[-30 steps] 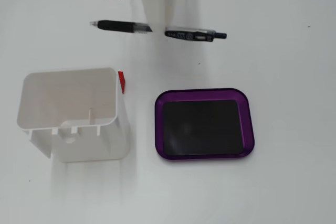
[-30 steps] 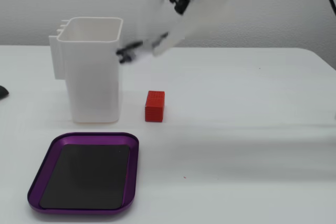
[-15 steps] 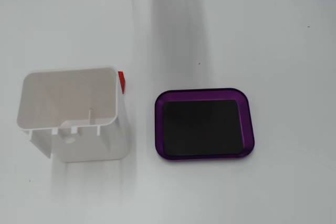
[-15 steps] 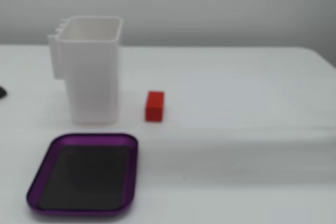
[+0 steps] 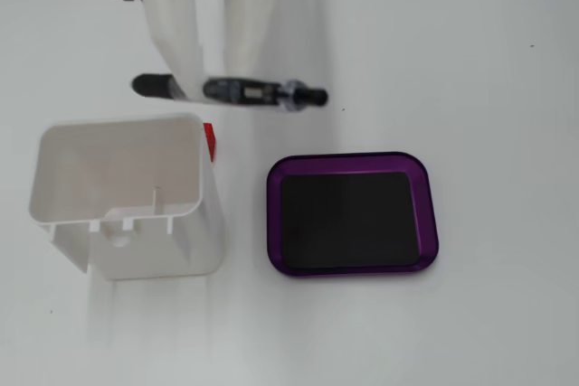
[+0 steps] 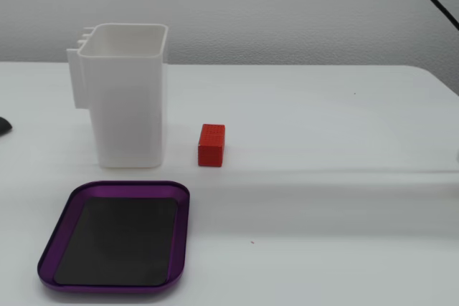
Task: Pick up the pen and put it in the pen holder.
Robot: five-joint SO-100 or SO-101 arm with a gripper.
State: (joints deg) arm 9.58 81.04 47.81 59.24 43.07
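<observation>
The white gripper (image 5: 192, 88) is hanging in the air, probably pinching the pen (image 5: 244, 91), though blur hides its fingers. The pen is held tilted in the air just beyond the far rim of the pen holder (image 5: 118, 223). A purple tray (image 5: 353, 162) is sitting to the right.

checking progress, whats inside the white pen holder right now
Nothing visible inside the pen holder; its floor looks bare from above. The pen is still outside, held in the air.
</observation>
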